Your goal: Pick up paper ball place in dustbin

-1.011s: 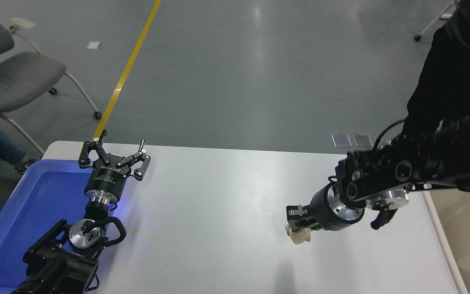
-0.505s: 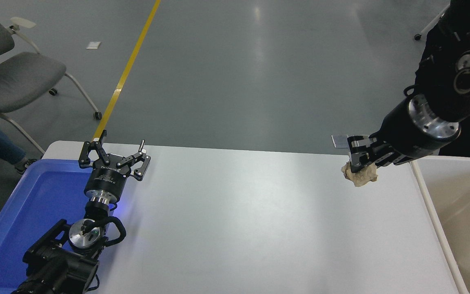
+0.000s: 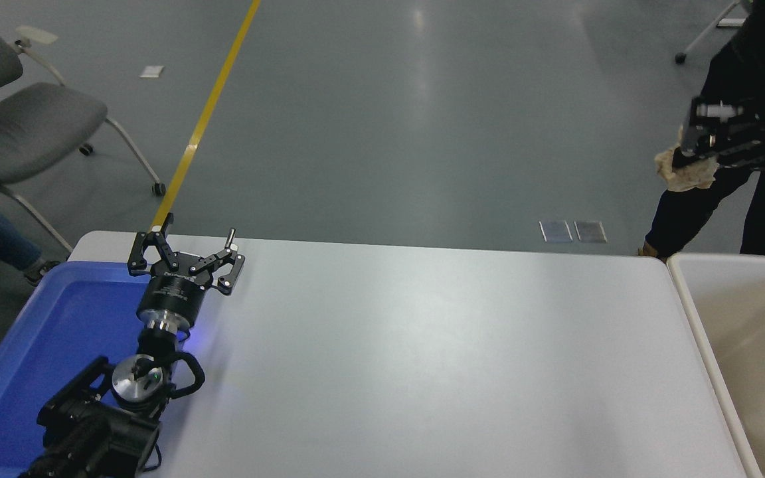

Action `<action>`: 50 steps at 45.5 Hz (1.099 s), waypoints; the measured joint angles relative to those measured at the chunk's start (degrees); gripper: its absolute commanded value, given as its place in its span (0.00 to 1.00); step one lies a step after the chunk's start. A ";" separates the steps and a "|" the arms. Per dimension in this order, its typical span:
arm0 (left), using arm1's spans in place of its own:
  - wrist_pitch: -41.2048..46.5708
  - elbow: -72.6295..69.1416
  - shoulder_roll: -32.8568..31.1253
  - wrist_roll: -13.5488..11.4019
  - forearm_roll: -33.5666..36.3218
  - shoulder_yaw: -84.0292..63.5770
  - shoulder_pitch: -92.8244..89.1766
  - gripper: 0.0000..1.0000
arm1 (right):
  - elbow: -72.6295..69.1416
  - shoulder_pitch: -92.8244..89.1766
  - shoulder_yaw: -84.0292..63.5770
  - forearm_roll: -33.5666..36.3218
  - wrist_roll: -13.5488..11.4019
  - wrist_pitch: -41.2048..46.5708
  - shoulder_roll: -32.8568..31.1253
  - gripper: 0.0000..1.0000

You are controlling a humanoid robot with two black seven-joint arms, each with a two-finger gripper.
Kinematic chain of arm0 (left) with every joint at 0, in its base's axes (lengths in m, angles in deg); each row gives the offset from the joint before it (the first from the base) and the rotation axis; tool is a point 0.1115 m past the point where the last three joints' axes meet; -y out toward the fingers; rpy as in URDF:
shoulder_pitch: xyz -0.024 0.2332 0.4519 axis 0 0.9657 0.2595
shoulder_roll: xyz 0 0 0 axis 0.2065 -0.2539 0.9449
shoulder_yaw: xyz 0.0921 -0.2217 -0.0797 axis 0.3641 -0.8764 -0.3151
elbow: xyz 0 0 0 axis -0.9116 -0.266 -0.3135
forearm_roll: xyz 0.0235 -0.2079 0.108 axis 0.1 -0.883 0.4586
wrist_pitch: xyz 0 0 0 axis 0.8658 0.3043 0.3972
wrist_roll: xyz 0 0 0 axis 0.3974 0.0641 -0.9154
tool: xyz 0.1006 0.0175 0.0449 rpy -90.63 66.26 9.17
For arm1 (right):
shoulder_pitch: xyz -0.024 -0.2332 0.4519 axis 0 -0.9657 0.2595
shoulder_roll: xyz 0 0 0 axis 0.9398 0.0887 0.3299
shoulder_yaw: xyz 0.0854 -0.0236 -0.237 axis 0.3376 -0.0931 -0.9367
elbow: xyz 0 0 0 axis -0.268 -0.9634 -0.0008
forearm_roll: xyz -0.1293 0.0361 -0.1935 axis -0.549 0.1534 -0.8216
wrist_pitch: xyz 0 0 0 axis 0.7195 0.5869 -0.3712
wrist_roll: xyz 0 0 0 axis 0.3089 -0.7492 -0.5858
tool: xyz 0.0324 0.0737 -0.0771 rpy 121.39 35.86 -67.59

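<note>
My right gripper point(image 3: 688, 154) is high at the upper right, well above the table, shut on the tan crumpled paper ball point(image 3: 686, 174), which hangs from its fingertips. The off-white dustbin point(image 3: 688, 312) stands at the table's right edge, below and a little right of the ball; only its left rim and beige inside show. My left gripper point(image 3: 186, 255) is parked at the lower left, open and empty, over the far corner of the blue tray.
A blue plastic tray point(image 3: 44, 345) lies at the table's left end under the left arm. A person in dark clothes point(image 3: 694, 206) stands behind the dustbin at the right. A grey chair point(image 3: 17, 126) stands on the floor at the far left.
My right gripper has lifted the paper ball off the table and carried it up and to the right, from mid-table to high above the dustbin's far left corner. The left arm has not moved.
</note>
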 measured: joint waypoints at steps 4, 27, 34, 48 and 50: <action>0.00 -0.01 0.01 0.00 0.00 0.00 0.00 0.99 | 6.23 -7.05 5.24 0.81 -0.02 -2.90 -3.84 0.00; -0.02 -0.02 0.02 -0.01 -0.01 0.00 0.00 0.99 | 46.72 -64.02 54.70 9.24 -0.05 -18.36 1.93 0.00; -0.02 -0.01 0.03 -0.02 -0.02 -0.01 -0.02 0.99 | 60.40 -75.03 66.19 10.12 -0.08 -20.97 12.70 0.00; 0.00 -0.01 0.02 -0.01 -0.01 0.01 -0.01 0.99 | 69.35 -86.90 81.41 11.16 -0.09 -25.84 24.91 0.00; 0.01 -0.01 0.02 -0.01 0.00 0.01 -0.01 0.99 | 69.92 -88.08 83.12 11.23 -0.09 -26.46 26.10 0.00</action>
